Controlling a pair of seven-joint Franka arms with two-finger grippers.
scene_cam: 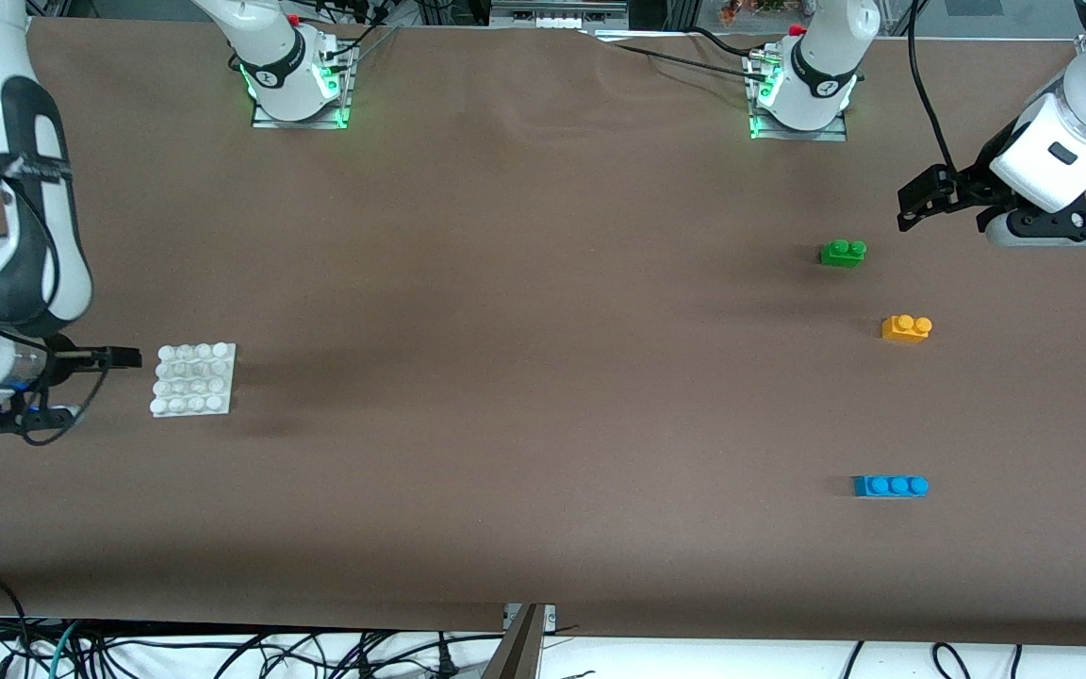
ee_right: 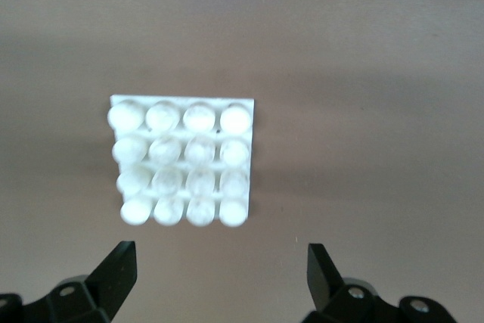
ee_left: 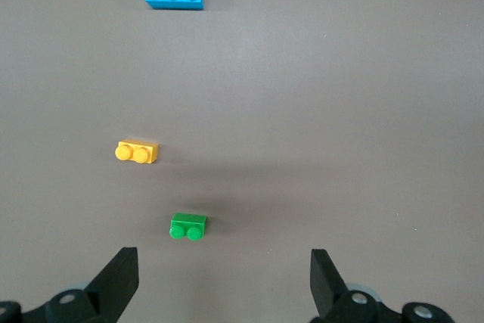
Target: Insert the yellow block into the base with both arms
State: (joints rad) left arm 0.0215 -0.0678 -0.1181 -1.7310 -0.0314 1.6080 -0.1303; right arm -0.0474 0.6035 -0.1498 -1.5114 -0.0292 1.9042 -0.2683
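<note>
Yellow block (scene_cam: 906, 328) lies on the table (scene_cam: 524, 283) at the left arm's end, between green brick (scene_cam: 843, 253) and blue brick (scene_cam: 890, 486). Left gripper (ee_left: 223, 281) hangs above, jaws wide, empty. Right gripper (ee_right: 219, 277), jaws wide, empty, is moving above the table toward the base (scene_cam: 192, 379).

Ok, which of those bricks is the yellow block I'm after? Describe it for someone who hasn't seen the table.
Look toward the left arm's end of the brown table, where three bricks lie apart in a loose row. The yellow block is the middle one, nearer the front camera than the green brick and farther than the blue brick. It is the only yellow-orange one, with two studs.
</note>
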